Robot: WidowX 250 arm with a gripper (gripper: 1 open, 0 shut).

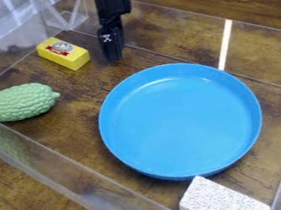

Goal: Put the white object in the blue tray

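Camera view from above the desk [56,151], dark wood grain behind clear walls. Black tool [113,53] pointing straight down near the far edge, tips at the surface, jaws closed together, gripping nothing. Just left of it, yellow box [63,53]. Farther left and nearer, bumpy green fruit [18,102]. Blue tray [179,119] at centre right, holding nothing. White object [221,201] at the bottom edge, just beside the tray's near rim, outside it, well apart from the tool.

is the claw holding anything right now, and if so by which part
Nothing is held. The claw is closed and empty, far from the white object.
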